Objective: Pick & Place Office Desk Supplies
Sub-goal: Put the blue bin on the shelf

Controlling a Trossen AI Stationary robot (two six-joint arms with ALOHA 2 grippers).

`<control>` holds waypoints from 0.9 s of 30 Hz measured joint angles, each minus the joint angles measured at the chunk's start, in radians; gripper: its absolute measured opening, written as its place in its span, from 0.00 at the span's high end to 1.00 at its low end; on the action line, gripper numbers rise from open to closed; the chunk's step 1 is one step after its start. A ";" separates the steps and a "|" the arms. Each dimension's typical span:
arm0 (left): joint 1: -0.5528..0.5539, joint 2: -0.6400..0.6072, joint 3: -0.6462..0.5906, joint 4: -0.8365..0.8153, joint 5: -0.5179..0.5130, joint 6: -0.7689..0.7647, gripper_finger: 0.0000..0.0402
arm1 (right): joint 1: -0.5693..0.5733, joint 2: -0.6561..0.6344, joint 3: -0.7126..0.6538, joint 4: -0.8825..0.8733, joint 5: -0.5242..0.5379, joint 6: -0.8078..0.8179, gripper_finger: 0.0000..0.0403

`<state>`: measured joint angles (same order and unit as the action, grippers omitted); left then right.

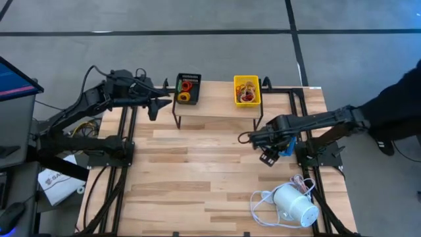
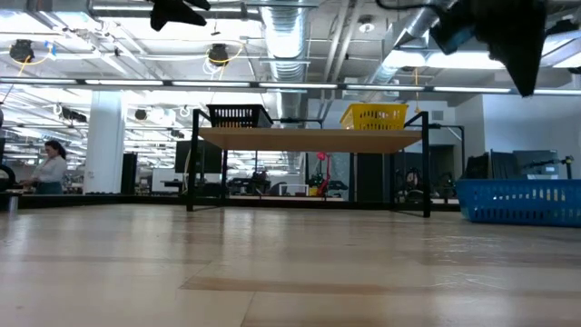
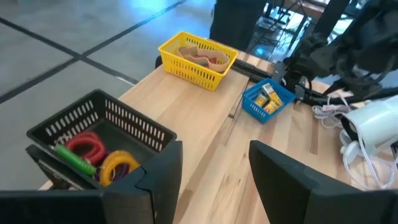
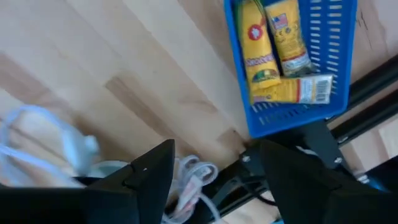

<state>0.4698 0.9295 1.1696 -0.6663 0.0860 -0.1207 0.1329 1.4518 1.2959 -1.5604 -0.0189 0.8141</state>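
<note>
We see the left gripper (image 1: 166,101) held in the air just beside the black mesh rectangular tray (image 1: 187,87), which stands on the left end of a small raised wooden shelf with black metal legs (image 1: 217,108) at the far side of the light wooden table (image 1: 197,178). Its two dark fingers (image 3: 158,180) stand apart and hold nothing. In this tray lie a red rubber-band coil (image 3: 87,147), an orange-yellow coil (image 3: 118,164) and a green piece (image 3: 73,157). The yellow plastic tray (image 1: 247,90) on the right end of the shelf holds tan and red loose pieces. The right gripper (image 1: 276,149) hangs over the table near the blue plastic tray (image 4: 292,62), also open and empty; this tray holds small yellow packets (image 4: 256,43). A white cylindrical device with a white cord (image 1: 295,205) lies at the near right corner of the table
</note>
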 joint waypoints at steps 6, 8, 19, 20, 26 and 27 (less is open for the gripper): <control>0.000 0.000 -0.048 0.070 0.000 -0.047 0.55 | -0.056 -0.026 -0.120 0.084 0.000 -0.080 0.42; 0.000 0.000 -0.062 0.078 0.000 -0.058 0.55 | -0.069 -0.026 -0.151 0.131 0.000 -0.107 0.42; -0.032 0.001 -0.119 0.103 -0.003 -0.078 0.55 | -0.107 -0.026 -0.272 0.352 -0.007 -0.179 0.42; -0.040 -0.001 -0.119 0.107 -0.003 -0.076 0.55 | -0.108 -0.026 -0.279 0.364 -0.008 -0.184 0.42; -0.080 -0.013 -0.119 0.111 -0.002 -0.063 0.55 | -0.109 -0.026 -0.315 0.395 -0.007 -0.208 0.42; -0.085 -0.014 -0.119 0.118 -0.002 -0.064 0.55 | -0.108 -0.026 -0.317 0.395 -0.008 -0.213 0.42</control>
<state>0.3852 0.9160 1.0505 -0.5483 0.0837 -0.1844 0.0250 1.4258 0.9785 -1.1655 -0.0265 0.6012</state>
